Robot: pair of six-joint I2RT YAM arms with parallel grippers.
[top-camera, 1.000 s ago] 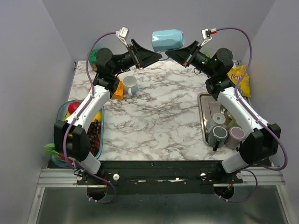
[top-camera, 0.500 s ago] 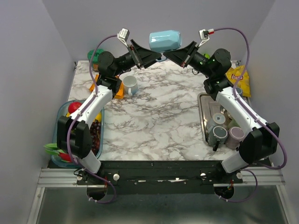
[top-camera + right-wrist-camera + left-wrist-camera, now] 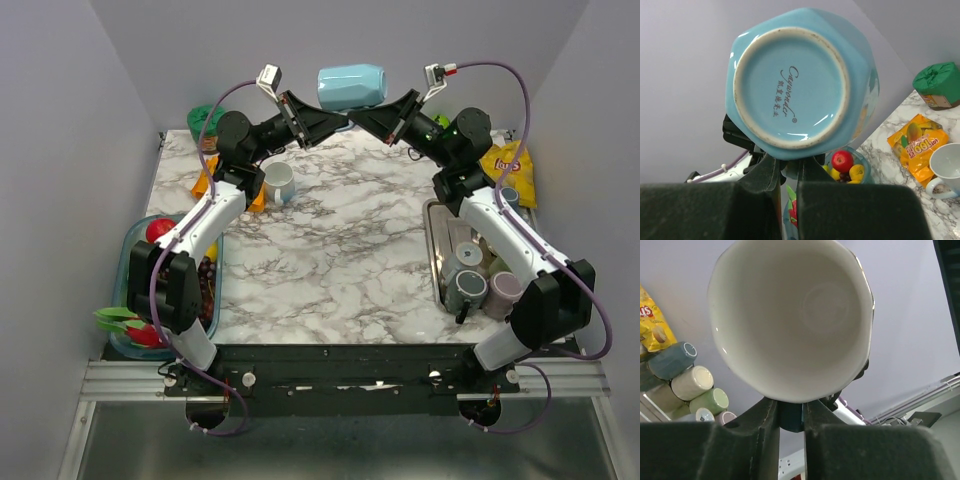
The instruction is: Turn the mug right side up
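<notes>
Mug (image 3: 352, 86): light blue, lying sideways in the air above the far edge of the table (image 3: 330, 240). Left gripper (image 3: 791, 416): clamped on mug, under its mouth. Right gripper (image 3: 789, 172): clamped on mug, under its base.

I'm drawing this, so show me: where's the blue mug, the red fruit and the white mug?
blue mug (image 3: 790, 80): right wrist view, on its flat bottom.
red fruit (image 3: 842, 161): right wrist view, on the middle of its skin.
white mug (image 3: 279, 183): top view, on its body.
</notes>
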